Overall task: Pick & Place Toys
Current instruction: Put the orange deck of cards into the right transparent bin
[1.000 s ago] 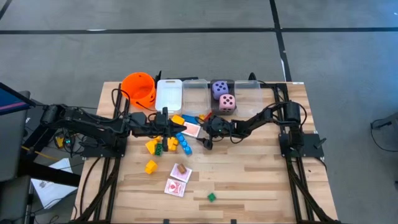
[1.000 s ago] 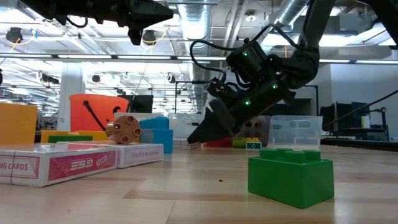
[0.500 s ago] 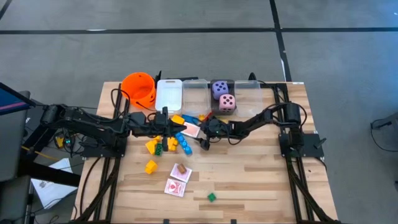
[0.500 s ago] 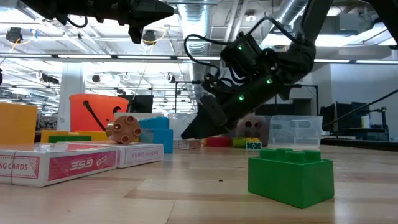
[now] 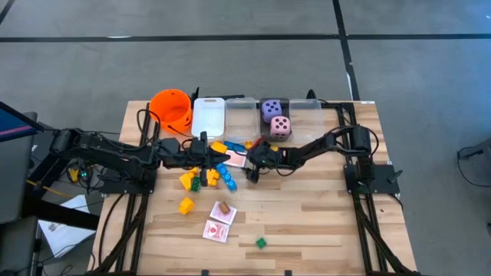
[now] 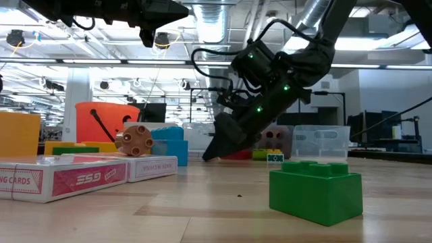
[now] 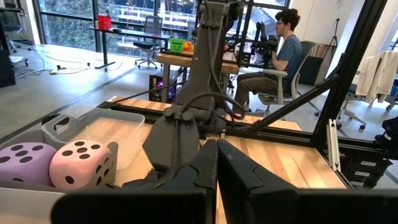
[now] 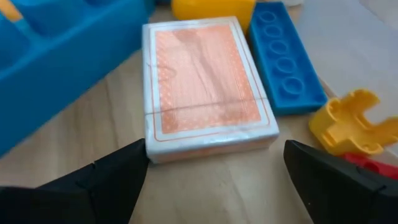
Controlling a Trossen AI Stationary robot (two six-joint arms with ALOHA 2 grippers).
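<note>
Cards (image 8: 205, 87) in a red-patterned pack lie flat on the counter (image 5: 307, 215), in the heap of toys near the middle of its far half. The right claw (image 8: 211, 171) is low over this pack, its two fingers (image 8: 99, 177) spread apart on either side, and they do not touch it. In the low view the right claw (image 6: 219, 145) points steeply down, its tip almost at the wood. Just beside the pack are a long blue block (image 8: 286, 62) and a yellow block (image 8: 345, 121); a red piece shows under the yellow one.

The left claw (image 7: 216, 152) hangs above the heap from the left edge side, fingers pressed together and empty. A pink die (image 5: 281, 126) and a purple die (image 5: 271, 109) sit in a dark grey bin (image 5: 295, 115) at the far edge, touching each other. An orange bucket (image 5: 171, 110) stands at the far left corner. Two more card packs (image 5: 217, 224) lie toward the near edge, and a green block (image 5: 261, 243) is alone near that edge.
</note>
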